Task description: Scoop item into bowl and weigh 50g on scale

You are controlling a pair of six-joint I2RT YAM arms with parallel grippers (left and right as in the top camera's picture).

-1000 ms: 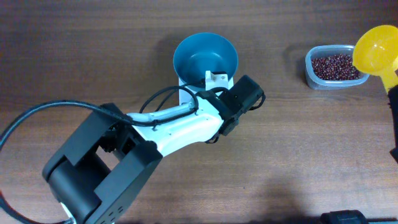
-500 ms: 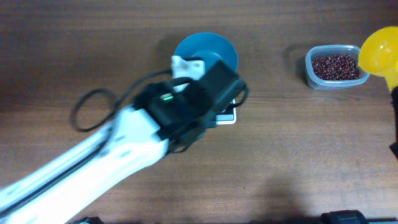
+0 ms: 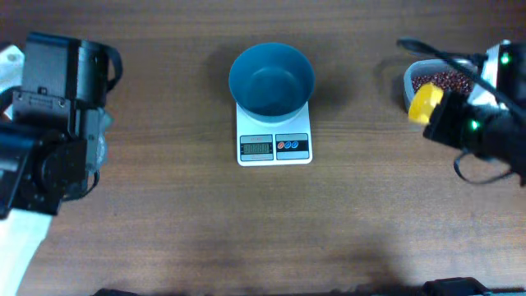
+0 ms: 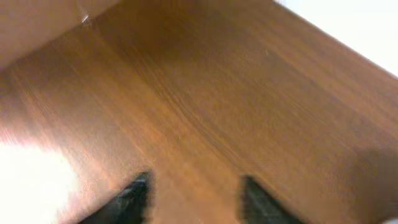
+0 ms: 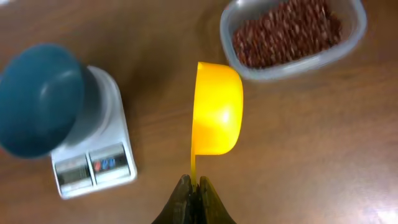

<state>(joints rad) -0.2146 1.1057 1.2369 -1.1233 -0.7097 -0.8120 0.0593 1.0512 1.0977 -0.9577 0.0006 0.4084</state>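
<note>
Two right fingers (image 5: 194,200) press together on the thin handle of a yellow scoop (image 5: 216,115), whose cup stands on edge at 12 o'clock from them. The beans (image 5: 287,31) lie in a clear tub (image 5: 298,67) at 1 o'clock, just beyond the scoop. The blue bowl (image 5: 38,99) sits on the scale (image 5: 93,165) at 10 o'clock. The left fingers (image 4: 132,199) stand spread over the tabletop (image 4: 217,93), holding nothing.

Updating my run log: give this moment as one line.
bowl empty on scale | right gripper shut on yellow scoop near beans in tub | left gripper open, empty
</note>
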